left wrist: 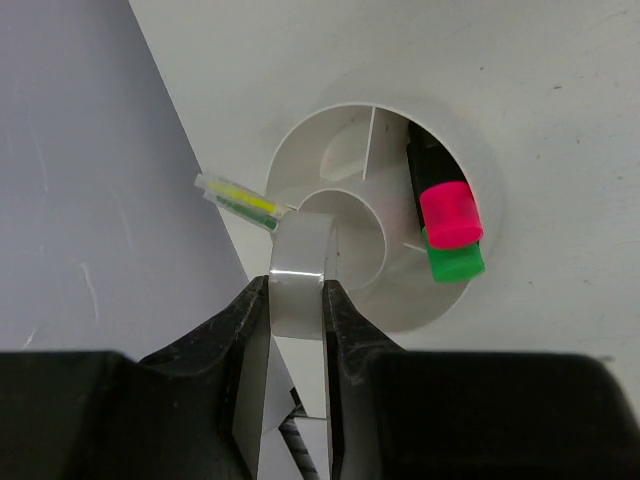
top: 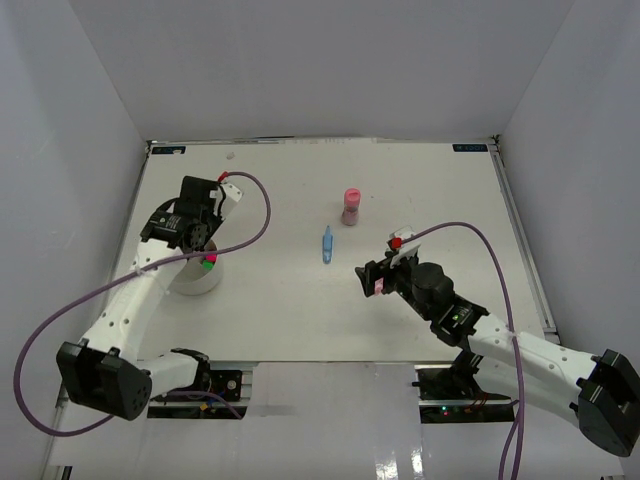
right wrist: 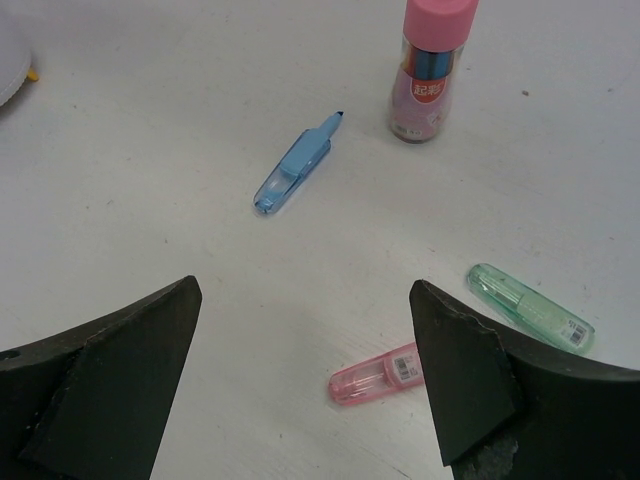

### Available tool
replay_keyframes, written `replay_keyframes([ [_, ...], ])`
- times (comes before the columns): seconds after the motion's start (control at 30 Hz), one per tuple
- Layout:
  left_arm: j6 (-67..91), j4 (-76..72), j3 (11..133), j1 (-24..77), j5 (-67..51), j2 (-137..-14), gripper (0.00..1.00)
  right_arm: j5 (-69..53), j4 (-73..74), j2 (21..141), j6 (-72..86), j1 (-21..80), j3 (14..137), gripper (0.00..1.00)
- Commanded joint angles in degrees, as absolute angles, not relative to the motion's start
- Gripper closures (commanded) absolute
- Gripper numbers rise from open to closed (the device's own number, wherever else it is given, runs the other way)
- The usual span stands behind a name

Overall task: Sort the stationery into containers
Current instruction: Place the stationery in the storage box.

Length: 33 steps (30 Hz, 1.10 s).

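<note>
White table (top: 270,310) lies inside plain grey walls (top: 320,60), and both my arms reach over it from the near edge.

My left gripper (left wrist: 297,285) hangs over the white cup (left wrist: 310,140), which has an inner ring and thin dividers. My fingers (left wrist: 255,320) there are narrow and clamp a pale grey piece (left wrist: 300,255) with flat sides; I cannot tell what it is. This piece covers the near rim of the cup in my wrist view. Beyond the fingertips and to their right, a pink-capped highlighter (left wrist: 450,212) and a green-capped highlighter (left wrist: 456,263) stand in one compartment and touch each other. To the left of the fingertips, a thin clear pen (left wrist: 240,200) with yellow-green inside meets the outer rim with one end.

My right gripper (right wrist: 305,300) is low over the table, fingers wide, with nothing gripped. Far ahead of them the pink cylinder (right wrist: 430,70) stands upright. The blue pen (right wrist: 295,170) lies flat ahead, apart from the cylinder. A clear green stick (right wrist: 530,308) lies just beside the finger on the right of the view. A clear pink stick (right wrist: 380,375) lies between the fingers, and that same finger hides one end.
</note>
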<state>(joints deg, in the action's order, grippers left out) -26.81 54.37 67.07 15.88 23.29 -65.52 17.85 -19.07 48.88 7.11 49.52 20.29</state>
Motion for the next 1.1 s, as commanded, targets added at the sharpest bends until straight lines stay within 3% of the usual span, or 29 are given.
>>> replay_keyframes([
  [0.0,-32.42,50.28,67.85,15.38,25.58,-68.72,1.0,18.37,-21.71,47.9,7.21,49.22,19.51,0.09],
  [0.4,-48.06,45.79,68.91,13.01,21.45,-74.53,0.93,18.46,-21.88,47.81,7.12,49.13,19.34,0.09],
  [1.07,-53.26,46.31,66.88,12.22,18.63,-80.94,0.79,18.72,-22.24,47.81,6.86,48.87,18.9,0.09],
])
